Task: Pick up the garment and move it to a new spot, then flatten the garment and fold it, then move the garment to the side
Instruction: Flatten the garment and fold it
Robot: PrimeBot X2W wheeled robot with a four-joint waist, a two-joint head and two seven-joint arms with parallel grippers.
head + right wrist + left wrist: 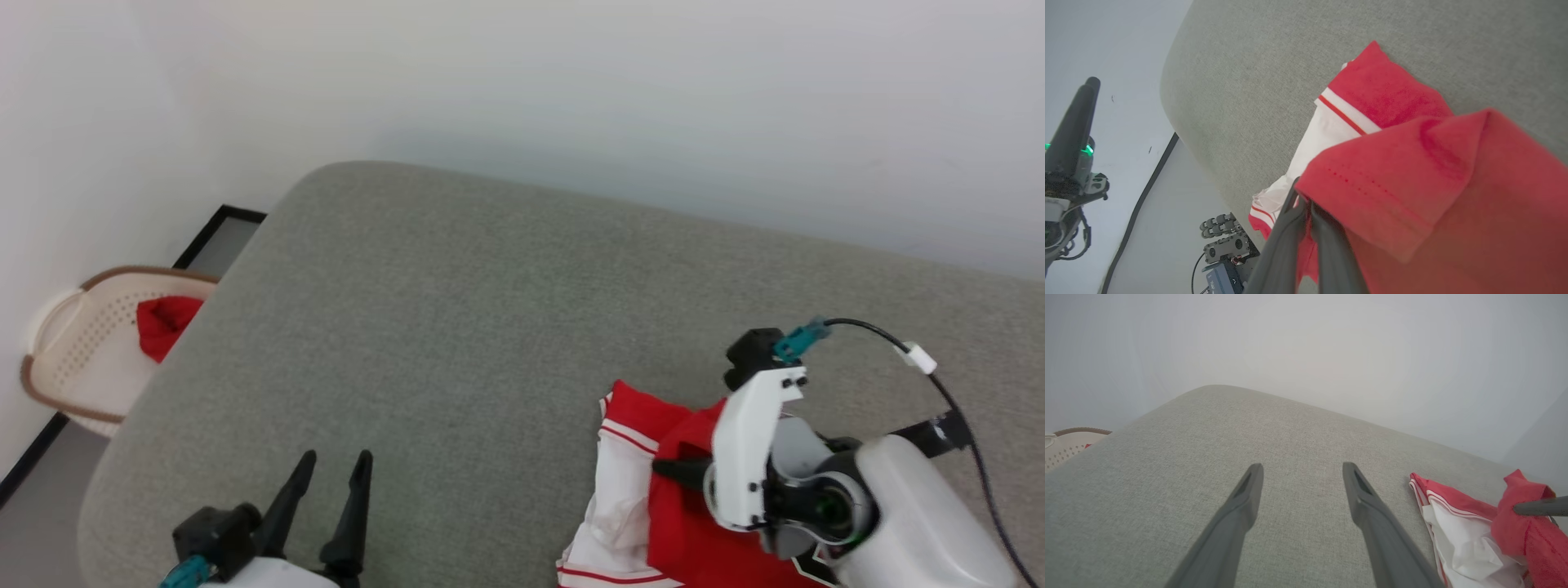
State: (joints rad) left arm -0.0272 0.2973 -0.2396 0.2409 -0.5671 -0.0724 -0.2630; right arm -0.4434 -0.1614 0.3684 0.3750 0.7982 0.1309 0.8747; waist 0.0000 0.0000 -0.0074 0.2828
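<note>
While your right fingers (pixel 682 470) are pinching a red fold of the shirt (pixel 633 420) at the table's (pixel 490 327) near right and left fingers (pixel 292 490) are hanging wide, that small bite may be slipping on lifting.

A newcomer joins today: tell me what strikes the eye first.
The red and white shirt lies bunched at the right of the grey surface, a red fold pinched in the shut right gripper. The left gripper hangs open above that surface; a basket with red cloth sits far left.
</note>
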